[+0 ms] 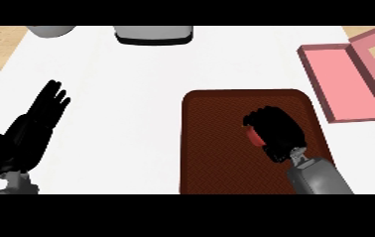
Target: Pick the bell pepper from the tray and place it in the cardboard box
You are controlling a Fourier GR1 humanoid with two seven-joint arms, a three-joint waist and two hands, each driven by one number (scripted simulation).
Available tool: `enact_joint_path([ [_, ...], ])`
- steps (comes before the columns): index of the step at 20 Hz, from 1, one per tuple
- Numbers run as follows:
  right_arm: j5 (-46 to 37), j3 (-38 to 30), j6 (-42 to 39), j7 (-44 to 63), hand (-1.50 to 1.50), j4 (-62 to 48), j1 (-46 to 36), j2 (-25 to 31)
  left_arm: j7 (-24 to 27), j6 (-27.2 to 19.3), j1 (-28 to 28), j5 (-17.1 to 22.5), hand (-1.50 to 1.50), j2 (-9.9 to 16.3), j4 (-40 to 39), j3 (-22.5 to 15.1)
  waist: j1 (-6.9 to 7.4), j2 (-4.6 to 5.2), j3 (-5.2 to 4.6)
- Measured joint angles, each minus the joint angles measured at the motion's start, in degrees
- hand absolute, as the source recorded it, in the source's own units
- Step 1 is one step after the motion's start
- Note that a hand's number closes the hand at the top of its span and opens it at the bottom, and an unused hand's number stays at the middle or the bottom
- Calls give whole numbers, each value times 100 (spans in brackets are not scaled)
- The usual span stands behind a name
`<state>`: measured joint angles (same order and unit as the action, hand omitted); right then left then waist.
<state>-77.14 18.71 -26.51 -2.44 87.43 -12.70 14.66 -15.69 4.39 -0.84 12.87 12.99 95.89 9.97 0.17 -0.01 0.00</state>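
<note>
Right robot hand on the pepper in the tray

The right robot hand [275, 132] curls over the red bell pepper [253, 136] on the dark brown tray [219, 147]. The pink box [338, 85] sits beside the tray. The left robot hand [45, 107] rests relaxed on the white desk [132, 82].

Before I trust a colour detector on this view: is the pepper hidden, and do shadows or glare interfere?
Head view: the right hand curls over the bell pepper, leaving only a red sliver at its left; the tray shows even, dark tone with no glare; no distinct cast shadows on the white counter; left hand rests open at left.
</note>
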Motion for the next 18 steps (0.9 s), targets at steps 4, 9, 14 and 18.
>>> enact_joint_path([
  [4, -126, 53, 179, -231, 150, -77, -76, -41, -45, 32, -110, -9, 0, 7, -82, 72, -3, -5, -4],
  [9, -108, -298, 209, -13, 150, -299, -228, -318, -131, 122, -49, 25, 0, 3, 42, 105, 37, 9, 1],
  [14, 294, -1852, 4, 1496, 150, -1020, -881, -976, -144, 149, -122, 56, 0, 37, 47, 124, 115, 93, 7],
  [18, 486, -2813, 167, 2732, 150, -1754, -1746, -1278, -146, 182, -219, 75, 0, 19, 15, 81, 248, 125, 8],
])
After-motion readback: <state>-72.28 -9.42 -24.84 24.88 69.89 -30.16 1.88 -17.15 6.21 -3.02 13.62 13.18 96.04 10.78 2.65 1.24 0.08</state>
